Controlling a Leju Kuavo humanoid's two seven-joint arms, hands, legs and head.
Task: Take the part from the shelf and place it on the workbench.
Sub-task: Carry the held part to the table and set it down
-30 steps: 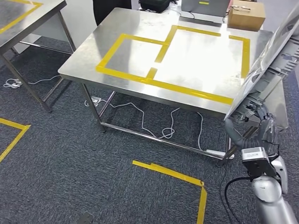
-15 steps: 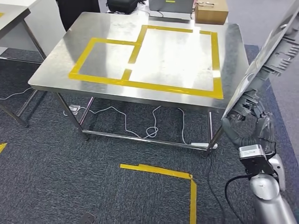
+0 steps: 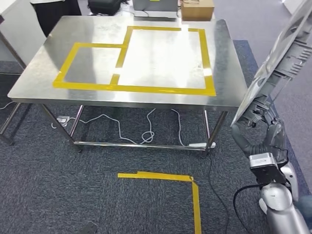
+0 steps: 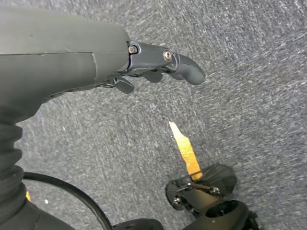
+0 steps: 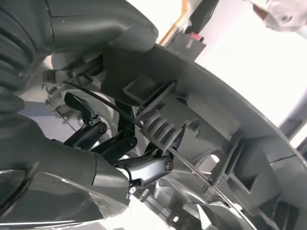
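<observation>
Head view: right hand [image 3: 270,134] at 4 o'clock, gripping lower end of the part [image 3: 283,61], a long grey panel with ribbed underside, tilted up toward 1 o'clock and running off frame at the upper right. Part held in air just off the right edge of the counter [image 3: 228,83], not touching it. Yellow tape rectangles [image 3: 132,87] on the steel top; cardboard box [image 3: 197,9] at far edge, 12 o'clock. Cables [image 3: 147,131] on grey carpet under the counter; yellow floor tape [image 3: 162,176] at 6 o'clock.

Left wrist view: left hand [image 4: 108,57] over carpet, dark fingers [image 4: 181,64] extended, nothing held.

Right wrist view: right-hand fingers [image 5: 145,167] curled against ribbed underside of part, thumb on the opposite face. Grasp closed on the panel.
</observation>
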